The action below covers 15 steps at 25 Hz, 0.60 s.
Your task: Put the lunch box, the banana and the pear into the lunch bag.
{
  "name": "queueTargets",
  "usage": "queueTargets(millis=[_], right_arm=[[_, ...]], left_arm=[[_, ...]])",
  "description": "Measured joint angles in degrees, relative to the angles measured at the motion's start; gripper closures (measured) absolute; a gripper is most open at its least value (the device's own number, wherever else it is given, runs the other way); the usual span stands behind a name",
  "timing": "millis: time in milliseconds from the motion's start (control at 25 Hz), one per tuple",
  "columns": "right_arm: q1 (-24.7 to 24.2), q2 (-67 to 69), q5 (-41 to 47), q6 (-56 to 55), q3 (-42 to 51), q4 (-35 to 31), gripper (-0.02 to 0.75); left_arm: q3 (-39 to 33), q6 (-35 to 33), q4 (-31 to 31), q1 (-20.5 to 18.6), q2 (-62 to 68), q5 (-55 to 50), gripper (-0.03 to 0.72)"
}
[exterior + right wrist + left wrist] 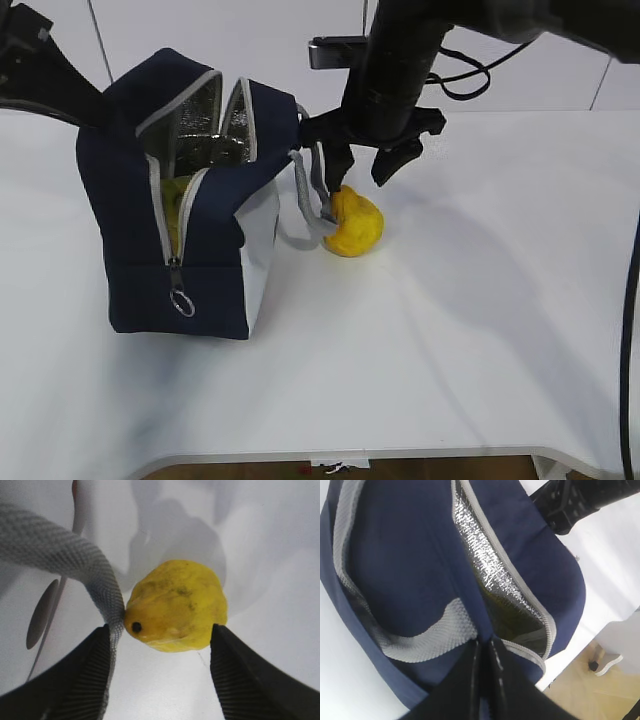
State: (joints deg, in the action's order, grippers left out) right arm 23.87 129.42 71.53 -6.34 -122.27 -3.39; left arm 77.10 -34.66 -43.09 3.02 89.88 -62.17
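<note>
Between the wide-apart fingers of the right gripper [160, 675], the pear [176, 606] is sitting on the worktop [480, 330], touching the lunch bag's [180, 200] grey handle [65, 555]. It is looking round, firm and slippery, so squeezing its fat middle seems best. The left gripper [485, 680] is pinching the bag's edge.

One bag [200, 210], one pear [355, 228], one table [480, 330], two grippers: left [484, 652], right [365, 165].
</note>
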Motion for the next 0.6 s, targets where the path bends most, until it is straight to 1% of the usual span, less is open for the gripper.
queueTargets(millis=[160, 600], right_arm=[[0.0, 1.0, 0.0, 0.0, 0.0, -1.1, 0.262], [0.0, 2.5, -0.1, 0.0, 0.0, -0.5, 0.262]], left_arm=[[0.0, 0.0, 0.1, 0.0, -0.1, 0.0, 0.694], [0.0, 0.0, 0.1, 0.0, -0.1, 0.0, 0.694]])
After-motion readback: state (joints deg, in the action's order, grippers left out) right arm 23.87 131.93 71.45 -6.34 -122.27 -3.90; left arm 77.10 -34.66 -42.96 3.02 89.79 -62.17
